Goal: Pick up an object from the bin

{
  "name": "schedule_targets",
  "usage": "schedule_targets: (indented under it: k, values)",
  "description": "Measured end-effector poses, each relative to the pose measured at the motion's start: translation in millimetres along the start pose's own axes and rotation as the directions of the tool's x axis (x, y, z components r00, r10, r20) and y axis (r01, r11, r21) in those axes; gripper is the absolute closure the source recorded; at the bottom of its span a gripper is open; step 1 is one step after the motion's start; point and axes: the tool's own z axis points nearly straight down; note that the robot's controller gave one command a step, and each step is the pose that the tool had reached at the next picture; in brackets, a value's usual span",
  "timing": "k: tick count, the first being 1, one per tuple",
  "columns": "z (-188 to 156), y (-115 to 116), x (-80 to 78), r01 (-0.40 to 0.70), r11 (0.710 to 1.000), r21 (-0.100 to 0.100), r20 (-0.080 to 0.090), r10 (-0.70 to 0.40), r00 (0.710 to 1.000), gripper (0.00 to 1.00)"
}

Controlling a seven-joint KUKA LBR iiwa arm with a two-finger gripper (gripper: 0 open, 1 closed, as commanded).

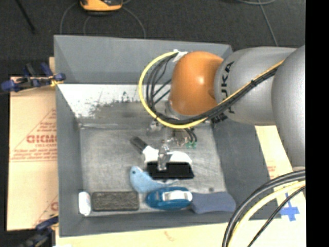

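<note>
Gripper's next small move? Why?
Probably ease straight down: the gripper hangs over the left end of the black block, mid-bin. A white piece and a light-blue thing lie close by, so sideways travel would likely nudge them.

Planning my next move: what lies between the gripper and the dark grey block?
In the camera view, a light blue rounded thing lies between the gripper and the dark grey block.

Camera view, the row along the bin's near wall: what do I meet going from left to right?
small white cylinder → dark grey rectangular pad → blue-and-white object → grey-blue cloth
</note>
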Motion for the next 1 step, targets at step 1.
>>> schedule_targets:
  k: [1]
  values:
    - [50.6, -34.1, -1.7, 0.066, 0.998, -0.002, 0.003, -0.066, 0.998, 0.0]
